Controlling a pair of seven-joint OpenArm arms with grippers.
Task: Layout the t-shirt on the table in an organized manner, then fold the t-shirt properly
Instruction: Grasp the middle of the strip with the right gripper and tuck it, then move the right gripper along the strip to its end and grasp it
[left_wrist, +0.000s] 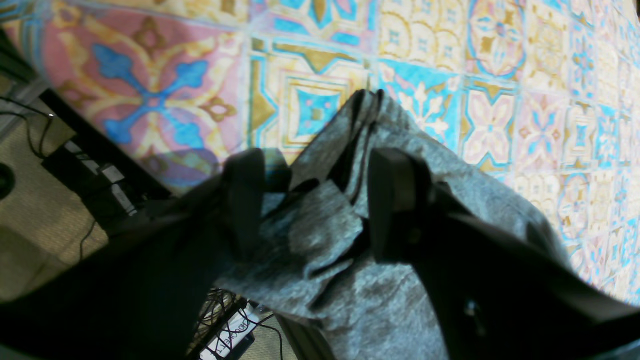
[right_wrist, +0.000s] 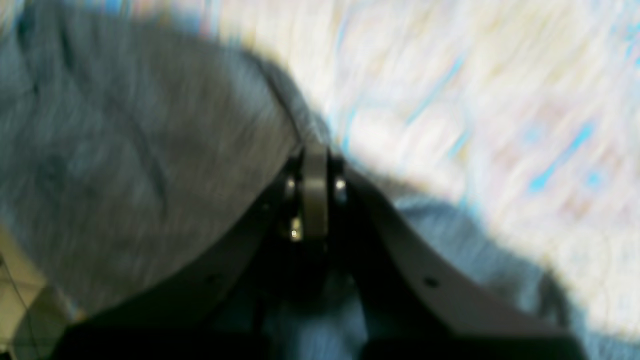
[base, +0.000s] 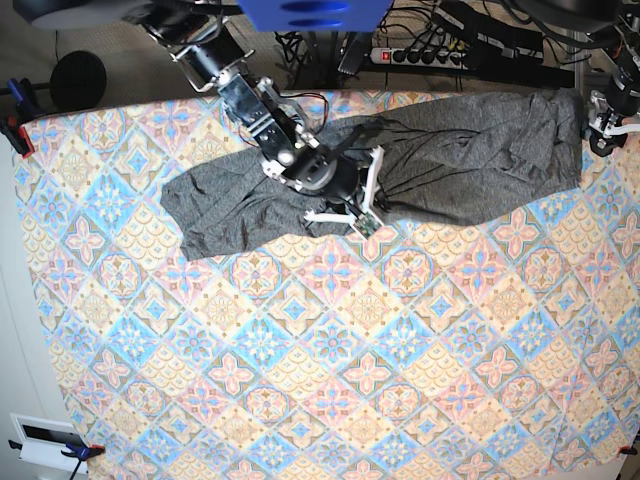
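The grey shirt (base: 420, 165) lies stretched along the bench's (base: 300, 380) far edge. Left jaws (left_wrist: 315, 200) are part open above a bunched fold (label below unreadable); right jaws (right_wrist: 315, 165) are pressed together at its hem.

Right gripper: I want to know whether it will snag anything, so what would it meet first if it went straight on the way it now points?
The t-shirt. The right gripper, jaws shut, points down at the grey fabric, with the table cloth just beyond; blur leaves depth unclear.

Right wrist view (right_wrist: 320, 180) motion-blurred
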